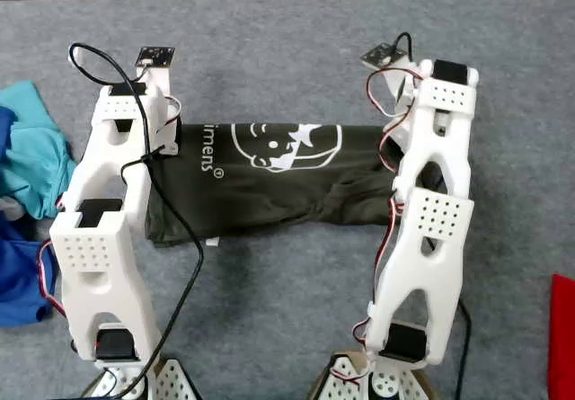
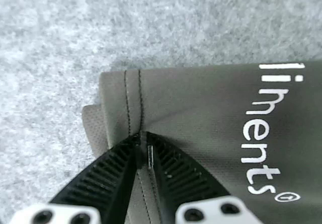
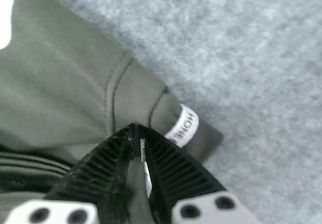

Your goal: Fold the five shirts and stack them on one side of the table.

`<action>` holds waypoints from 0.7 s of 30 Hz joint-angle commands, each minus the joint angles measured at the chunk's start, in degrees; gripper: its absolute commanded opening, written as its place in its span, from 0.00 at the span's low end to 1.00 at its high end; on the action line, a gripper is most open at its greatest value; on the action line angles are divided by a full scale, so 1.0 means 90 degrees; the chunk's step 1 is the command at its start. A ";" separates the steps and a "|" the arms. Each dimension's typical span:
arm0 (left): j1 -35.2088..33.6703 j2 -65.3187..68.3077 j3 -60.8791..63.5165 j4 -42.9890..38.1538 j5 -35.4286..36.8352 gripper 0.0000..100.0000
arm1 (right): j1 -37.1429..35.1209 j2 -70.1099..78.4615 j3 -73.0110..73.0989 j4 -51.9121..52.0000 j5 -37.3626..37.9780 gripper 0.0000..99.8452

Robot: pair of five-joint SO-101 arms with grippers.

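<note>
We see a grey felt bench [image 1: 296,301] from above, with two white arms reaching across it side by side. Between them lies an olive shirt [image 1: 269,180], folded into a long band that runs from one arm to the other. Its top layer is smooth and carries a white cartoon print [image 1: 286,144] with a line of white lettering beside it. The lower right part is creased and bunched.

The left gripper [image 2: 142,141] is clamped on the olive shirt's left end. Its black ribbed jaws meet on a double-stitched hem, just in from a squared corner. A paler inner layer of cloth peeks out beside that corner.

The right gripper [image 3: 137,133] is clamped on the opposite end. Its jaws are pressed together on a stitched edge, with a small white label [image 3: 182,126] sticking out just beside them.

At the bench's left edge, well apart from the olive shirt, a teal shirt [image 1: 31,148] lies crumpled, touching a blue shirt [image 1: 18,274]. At the right edge we see a strip of red cloth [image 1: 563,337].
</note>
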 commanded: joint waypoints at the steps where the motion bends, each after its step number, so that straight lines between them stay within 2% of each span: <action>1: -0.0098 -0.0054 -0.0332 0.0088 0.0000 0.02 | -0.0005 -0.0024 -0.0757 0.0371 0.0156 0.01; 8: 0.0440 -0.0054 -0.1719 0.1690 0.0010 0.02 | -0.0396 -0.0063 -0.1519 0.0723 0.0137 0.01; 12: 0.0400 -0.0044 -0.2794 0.2862 -0.0020 0.02 | -0.0435 -0.0063 -0.2320 0.0977 -0.0049 0.01; 16: 0.0000 -0.0054 -0.3350 0.3839 -0.0361 0.02 | -0.0200 -0.0249 -0.2711 0.0987 -0.0244 0.01; 21: -0.0869 -0.0044 -0.3233 0.4024 -0.0381 0.06 | -0.0083 -0.1177 -0.2105 0.0987 -0.0459 0.01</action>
